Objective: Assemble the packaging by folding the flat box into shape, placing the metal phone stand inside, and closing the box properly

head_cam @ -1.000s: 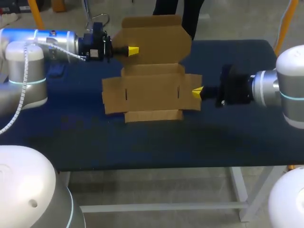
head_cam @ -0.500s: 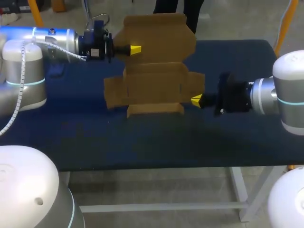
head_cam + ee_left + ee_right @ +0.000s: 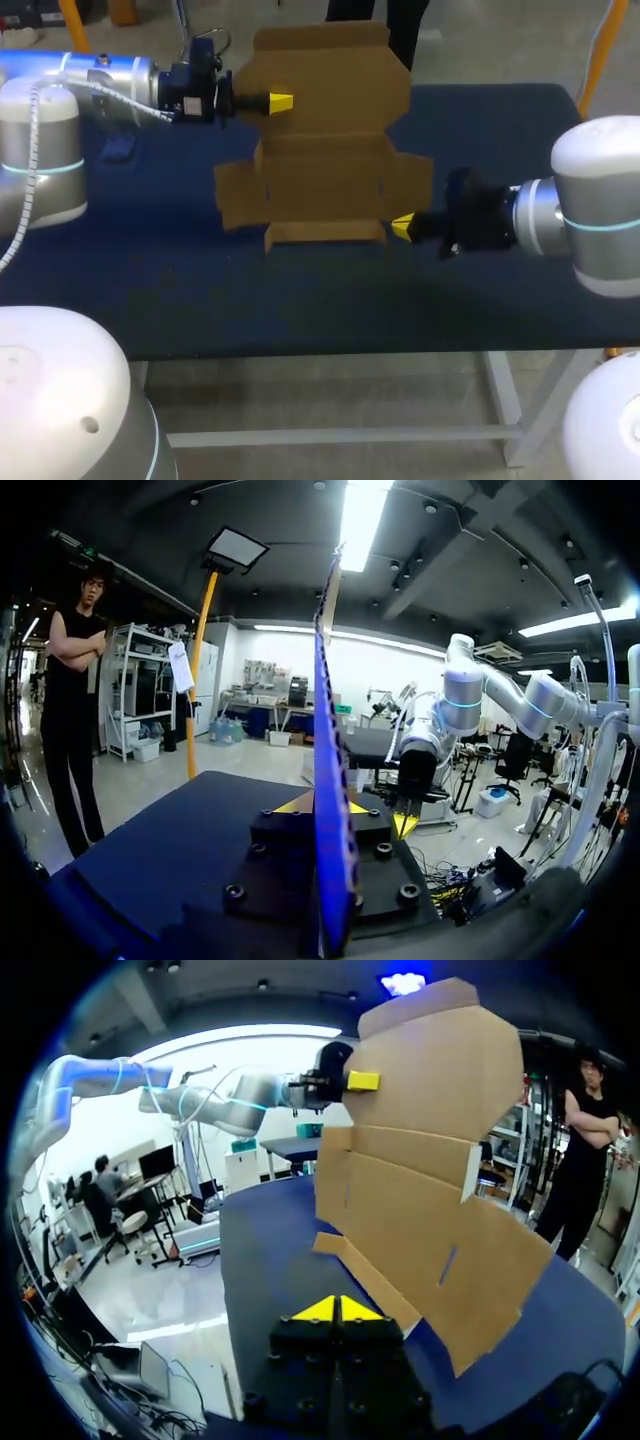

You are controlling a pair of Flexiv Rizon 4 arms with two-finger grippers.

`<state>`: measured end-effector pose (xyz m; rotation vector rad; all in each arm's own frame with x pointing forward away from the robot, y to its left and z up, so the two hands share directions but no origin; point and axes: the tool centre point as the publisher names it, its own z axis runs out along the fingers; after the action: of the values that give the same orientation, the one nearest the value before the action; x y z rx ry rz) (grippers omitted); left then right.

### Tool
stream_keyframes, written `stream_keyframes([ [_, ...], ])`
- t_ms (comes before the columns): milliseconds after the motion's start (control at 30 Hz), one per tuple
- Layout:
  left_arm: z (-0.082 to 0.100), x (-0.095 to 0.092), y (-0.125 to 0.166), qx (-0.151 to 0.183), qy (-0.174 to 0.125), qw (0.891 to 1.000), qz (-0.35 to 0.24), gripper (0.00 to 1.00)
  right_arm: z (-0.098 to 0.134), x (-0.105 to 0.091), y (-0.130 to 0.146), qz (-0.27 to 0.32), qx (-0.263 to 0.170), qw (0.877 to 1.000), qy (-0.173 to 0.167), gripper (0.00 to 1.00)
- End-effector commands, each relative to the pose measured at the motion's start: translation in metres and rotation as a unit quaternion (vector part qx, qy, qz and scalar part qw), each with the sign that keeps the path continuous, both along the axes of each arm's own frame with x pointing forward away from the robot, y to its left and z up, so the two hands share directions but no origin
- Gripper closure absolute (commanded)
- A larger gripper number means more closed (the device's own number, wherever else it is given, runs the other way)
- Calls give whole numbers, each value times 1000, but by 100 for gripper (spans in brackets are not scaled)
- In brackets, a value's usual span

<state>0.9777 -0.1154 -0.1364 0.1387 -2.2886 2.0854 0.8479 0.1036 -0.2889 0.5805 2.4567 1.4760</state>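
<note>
At left gripper (image 3: 282, 102) — cardboard box (image 3: 325, 185)

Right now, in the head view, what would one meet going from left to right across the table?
The left arm → the cardboard box → the right arm; the left gripper and right gripper overlap the box, so omitted.

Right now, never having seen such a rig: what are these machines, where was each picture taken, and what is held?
Two robot arms work at a dark table. One picture looks down from above and behind; the round ones come from cameras on each wrist. An unfolded cardboard box is held up at a tilt over it, far flap highest. The left end effector pinches that flap's edge. The right end effector is shut, empty, beside the box's near right corner. No phone stand shows.
</note>
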Motion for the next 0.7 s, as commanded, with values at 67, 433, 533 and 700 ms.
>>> stream_keyframes([
  [67, -2, 3, 3, 3, 13, 1000, -6, 100, -4, -7, 7, -7, -4, 1000, -3, 100],
  [433, -12, 8, 3, 6, 53, 999, -10, 100, -13, -15, 16, -16, -11, 1000, -2, 100],
  [533, -15, 11, 4, 7, 62, 998, -6, 100, -14, -16, 19, -18, -11, 1000, -1, 100],
  [700, -20, 14, 7, 5, 66, 998, -7, 100, -15, -18, 21, -20, -11, 1000, -1, 100],
])
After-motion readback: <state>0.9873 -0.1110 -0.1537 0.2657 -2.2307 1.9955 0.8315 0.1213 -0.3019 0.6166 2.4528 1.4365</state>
